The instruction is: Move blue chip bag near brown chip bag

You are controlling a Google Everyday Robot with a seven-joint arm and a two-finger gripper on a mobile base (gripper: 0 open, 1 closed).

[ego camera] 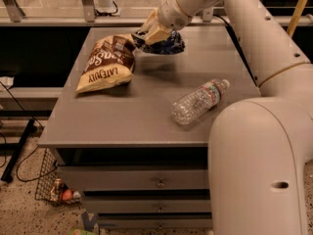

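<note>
Item 1. Gripper [146, 32]: cream-coloured, at the far side of the bench [122, 116], left of centre along the back edge. The jaws are closed on the left upper edge of the blue chip bag, with the foil pinched between them.

Item 2. Blue chip bag [168, 45]: small, crumpled, dark navy foil. It hangs from the jaws and trails to the right of them, with a shadow on the bench surface beneath it. It sits just beside the upper right corner of the brown chip bag; whether the two bags touch cannot be told.

Item 3. Brown chip bag [105, 62]: larger and puffy, lying flat on the far left part of the bench. The dark-brown end with white script points to the back, the tan end with dark block lettering to the front.

Item 4. Water bottle [198, 101]: clear plastic, lying on its side at the right of the bench, cap toward the upper right, well apart from both bags.

Item 5. Arm [254, 38]: thick white links, reaching in from the right foreground, up and across to the gripper.

Item 6. Bench: grey top, with drawers [132, 180] in its front.

Item 7. Wire basket [46, 177]: on the floor at the lower left, beside the bench, holding small coloured things too small to identify.
</note>
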